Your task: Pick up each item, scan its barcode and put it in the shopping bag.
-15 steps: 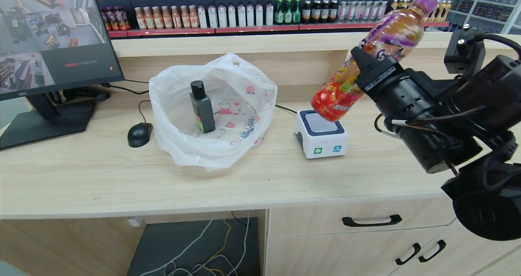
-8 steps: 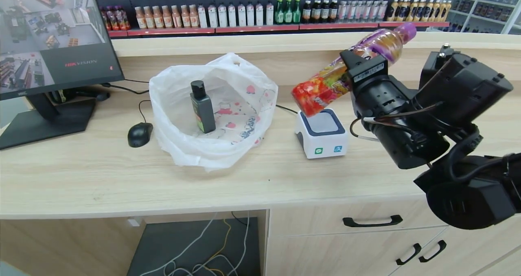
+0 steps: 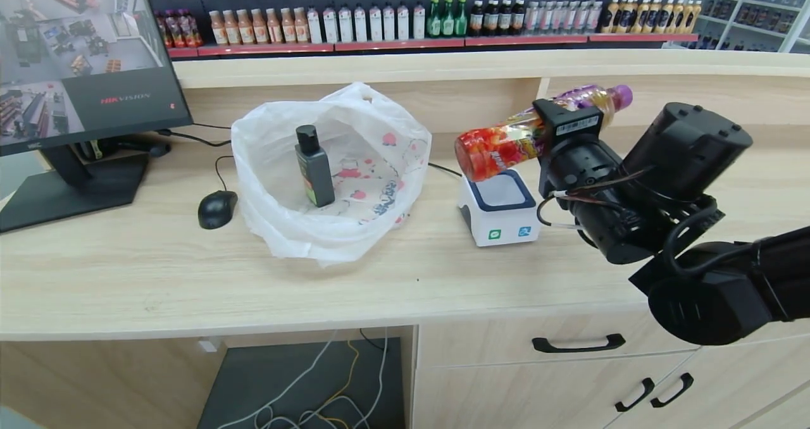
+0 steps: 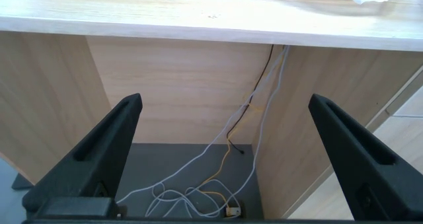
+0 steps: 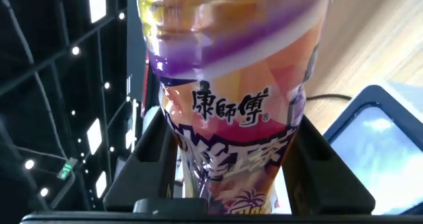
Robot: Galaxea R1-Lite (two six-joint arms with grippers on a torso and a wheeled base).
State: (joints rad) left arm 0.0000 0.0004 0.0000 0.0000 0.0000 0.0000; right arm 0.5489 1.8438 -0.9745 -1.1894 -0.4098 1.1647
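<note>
Two products show at the checkout counter (image 3: 158, 271): a dark bottle (image 3: 314, 169) with a black flip cap, standing upright inside the shopping bag (image 3: 278, 226), and a drink bottle (image 3: 500, 147) held in the air by the right gripper (image 3: 552, 124). The right gripper's fingers are clenched on the drink bottle at about mid-body, one finger on each side of the label, as the right wrist view shows close up. The drink bottle lies almost level, its red-orange base end pointing toward the bag and its purple cap pointing away to the robot's right. That base end hangs over the far edge of the scanner (image 3: 500, 211), a small white box with a dark-rimmed glass top that sits on the counter just to the right of the bag. The bag is white plastic with red printing, its mouth spread wide open, and it stands between the scanner and a black mouse (image 3: 217, 209). A monitor (image 3: 76, 49) stands at the counter's left end. The left gripper (image 4: 225, 105) is held out in front of the counter, a little above the height of its top, its fingers (image 4: 99, 151) released and spread wide apart; loose cables (image 4: 198, 184) lie on the dark floor of the recess under the counter. Rows of bottles (image 3: 380, 23) line a shelf behind the counter
</note>
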